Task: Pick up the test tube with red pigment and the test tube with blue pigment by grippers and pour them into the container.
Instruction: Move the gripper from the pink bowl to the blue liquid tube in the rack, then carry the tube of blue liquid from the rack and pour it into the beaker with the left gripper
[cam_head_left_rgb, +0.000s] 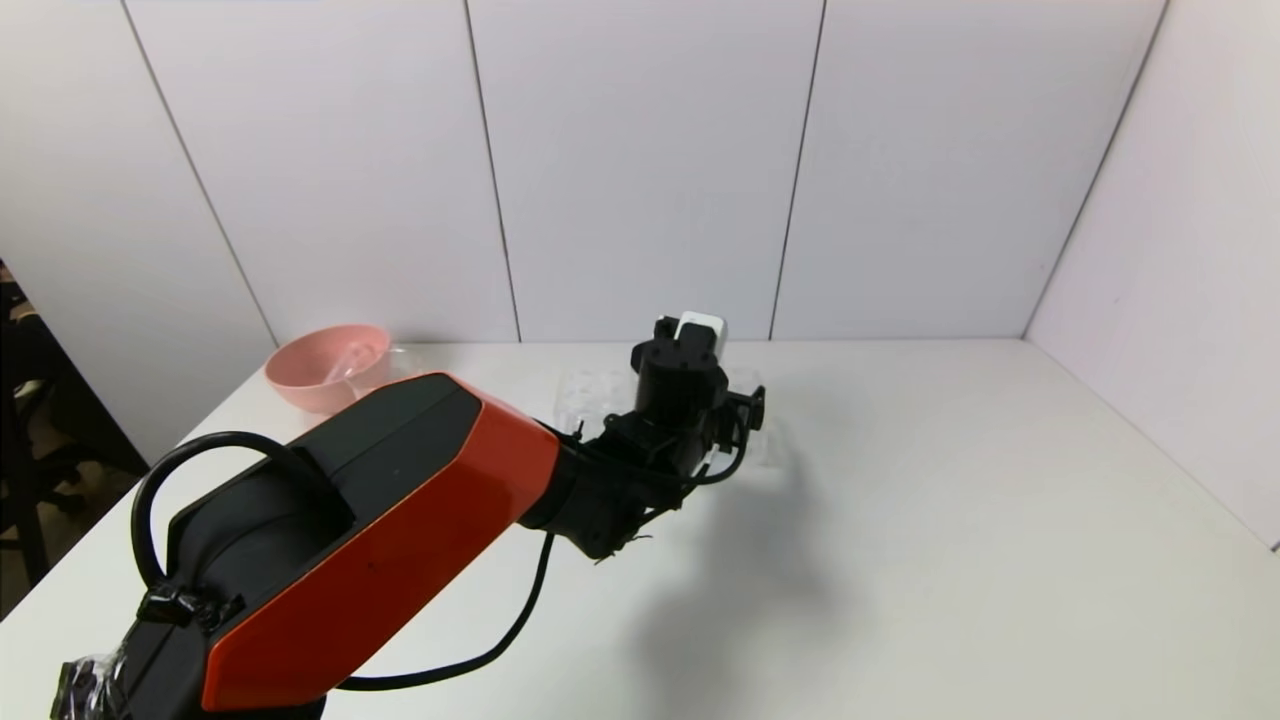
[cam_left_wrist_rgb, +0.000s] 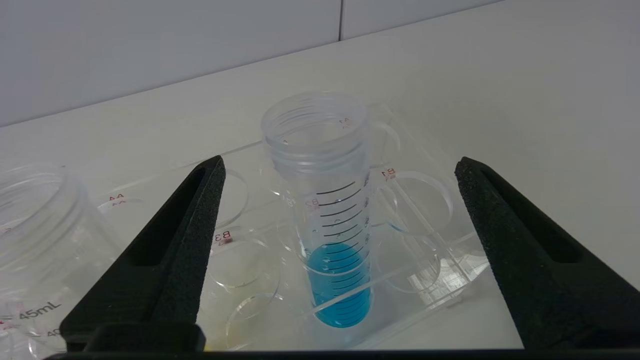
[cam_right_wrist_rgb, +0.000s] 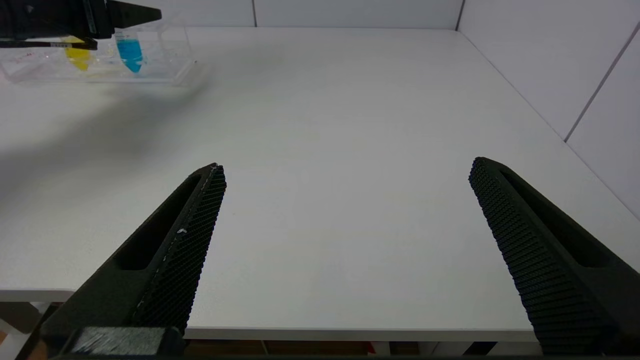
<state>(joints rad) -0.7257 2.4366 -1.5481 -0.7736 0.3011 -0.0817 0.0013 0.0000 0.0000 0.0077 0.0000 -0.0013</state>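
One test tube with blue pigment (cam_left_wrist_rgb: 340, 240) stands upright in the clear tube rack (cam_left_wrist_rgb: 430, 280), between the wide-spread fingers of the left gripper (cam_left_wrist_rgb: 340, 165), untouched. One yellow-liquid tube (cam_right_wrist_rgb: 79, 57) stands beside it. The right gripper (cam_right_wrist_rgb: 345, 170) hangs wide open, well apart.

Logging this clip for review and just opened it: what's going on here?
The left gripper is at the clear tube rack at the back of the white table, open fingers either side of the upright test tube with blue pigment, not touching it. The right gripper hangs open near the table's front edge, empty. A pink bowl sits far left.
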